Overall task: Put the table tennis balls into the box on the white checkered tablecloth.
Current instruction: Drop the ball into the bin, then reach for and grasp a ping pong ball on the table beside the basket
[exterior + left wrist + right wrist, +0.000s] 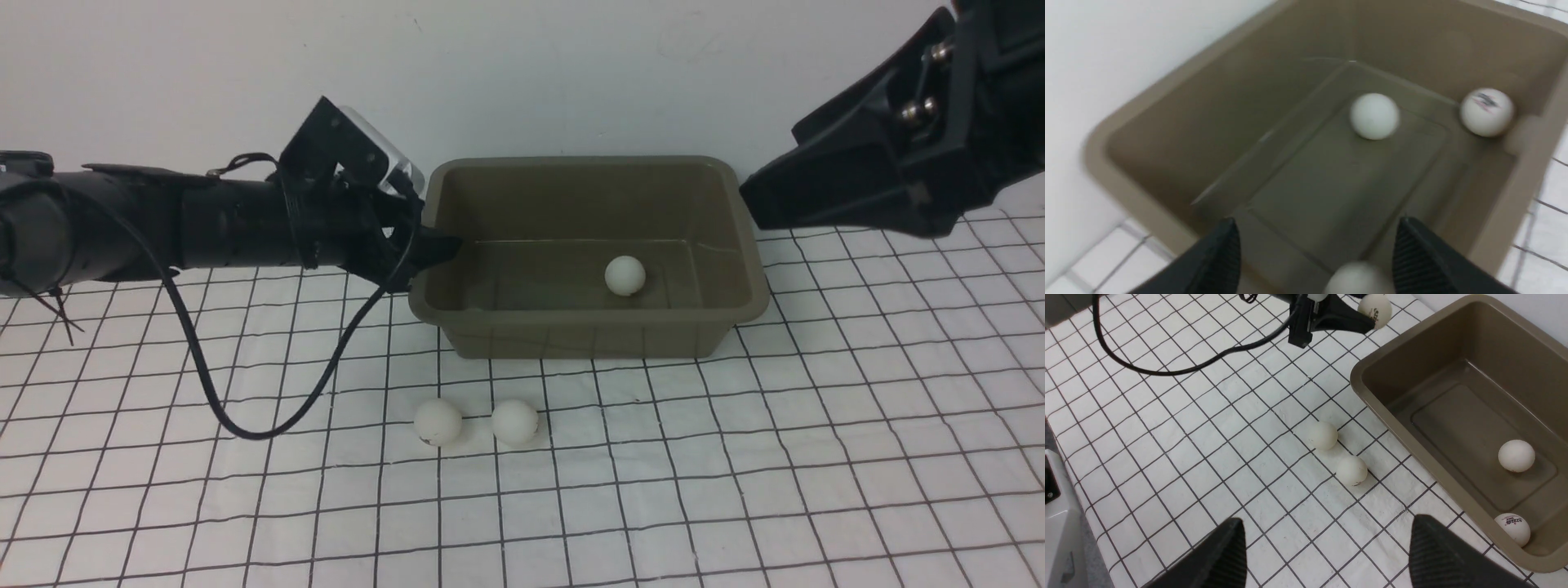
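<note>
Left hand [1317, 223] released over box [588, 339], ball [1355, 279] loose between fingers; right hand [1327, 520] released above tablecloth [1167, 457].

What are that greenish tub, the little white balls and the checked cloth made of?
The box is likely moulded plastic: smooth, with a faint sheen and rounded corners. The balls are probably thin plastic, matte white, some with a printed mark. The tablecloth seems to be fabric, as it is slightly wrinkled.

The white checkered tablecloth [775, 490] carries the box [588, 336]; near its front wall lie a ball [438, 421] and, just beside it, a second ball [515, 421].
</note>
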Controlling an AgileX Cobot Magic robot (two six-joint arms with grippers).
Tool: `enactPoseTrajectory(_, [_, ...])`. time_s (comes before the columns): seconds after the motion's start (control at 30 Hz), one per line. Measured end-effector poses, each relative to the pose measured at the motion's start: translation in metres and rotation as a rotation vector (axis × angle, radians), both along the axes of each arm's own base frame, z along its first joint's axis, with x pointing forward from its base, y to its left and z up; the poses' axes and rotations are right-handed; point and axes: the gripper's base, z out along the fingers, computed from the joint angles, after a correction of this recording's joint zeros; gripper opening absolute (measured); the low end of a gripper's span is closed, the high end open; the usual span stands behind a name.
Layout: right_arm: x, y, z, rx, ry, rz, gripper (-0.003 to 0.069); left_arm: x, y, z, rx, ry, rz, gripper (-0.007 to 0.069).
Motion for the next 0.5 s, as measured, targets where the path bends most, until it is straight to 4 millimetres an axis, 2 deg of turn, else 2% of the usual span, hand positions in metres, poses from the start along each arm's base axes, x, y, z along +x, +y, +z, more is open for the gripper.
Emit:
enactPoseTrajectory(0.17, [0.000, 0.000, 0.000, 0.000, 0.000, 0.000, 0.0482, -0.010, 0.007, 0.031, 0.049, -0.026, 0.063, 0.0430])
enactPoseTrajectory(0.23, [0.000, 0.000, 0.000, 0.000, 0.000, 0.000, 0.0482, -0.022, 0.009, 0.051, 0.072, -0.027, 0.066, 0.0396])
enactPoseTrajectory(0.27, [0.000, 0.000, 0.000, 0.000, 0.000, 0.000, 0.0482, -0.023, 0.009, 0.053, 0.074, -0.026, 0.065, 0.0393])
enactPoseTrajectory(0.33, [0.000, 0.000, 0.000, -0.001, -0.001, 0.001, 0.0482, -0.041, 0.012, 0.072, 0.129, 0.012, 0.056, 0.0344])
enactPoseTrajectory(0.5, [0.000, 0.000, 0.000, -0.002, -0.003, 0.003, 0.0482, -0.071, 0.019, 0.091, 0.222, 0.123, 0.050, 0.0275])
